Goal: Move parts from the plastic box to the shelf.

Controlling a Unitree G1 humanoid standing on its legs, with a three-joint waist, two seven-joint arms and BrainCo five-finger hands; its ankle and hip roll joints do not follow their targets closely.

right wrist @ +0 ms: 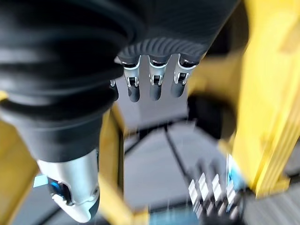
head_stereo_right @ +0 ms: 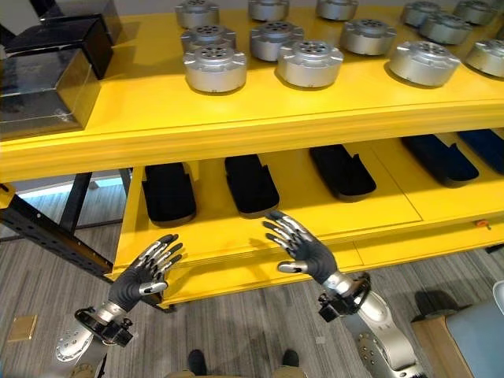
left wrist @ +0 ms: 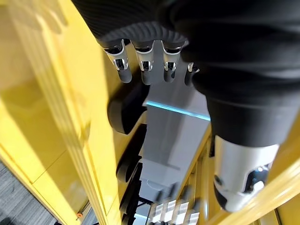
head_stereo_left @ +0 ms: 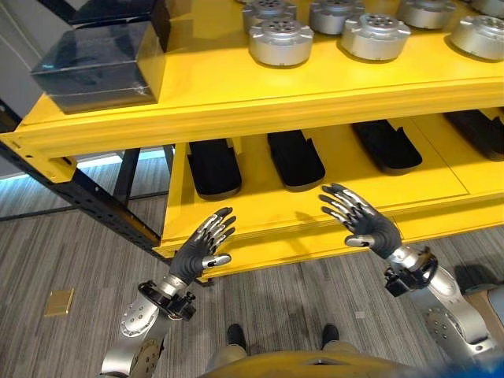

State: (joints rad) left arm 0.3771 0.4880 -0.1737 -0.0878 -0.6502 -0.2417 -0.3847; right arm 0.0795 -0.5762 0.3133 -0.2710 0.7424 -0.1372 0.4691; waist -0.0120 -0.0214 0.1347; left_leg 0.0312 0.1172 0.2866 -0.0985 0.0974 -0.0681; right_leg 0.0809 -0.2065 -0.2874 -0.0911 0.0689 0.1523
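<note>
In the left eye view both hands are spread and empty before the yellow shelf (head_stereo_left: 236,102): the left hand (head_stereo_left: 201,250) by the lower board's front edge, the right hand (head_stereo_left: 364,220) over that board. The silver round parts (head_stereo_left: 280,41) sit on the upper board, above and beyond both hands, nearer the right. In the right eye view a plastic box (head_stereo_right: 482,335) shows at the robot's lower right, the right hand's (head_stereo_right: 305,250) side; the wrist views show the left hand's fingers (left wrist: 145,70) and the right hand's fingers (right wrist: 154,77) straight, holding nothing.

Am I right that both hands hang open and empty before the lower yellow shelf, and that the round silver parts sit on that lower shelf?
Not quite. The round silver parts sit on the upper yellow shelf, as the right eye view shows; the lower shelf carries black trays. The left hand and right hand are indeed open and empty.
</note>
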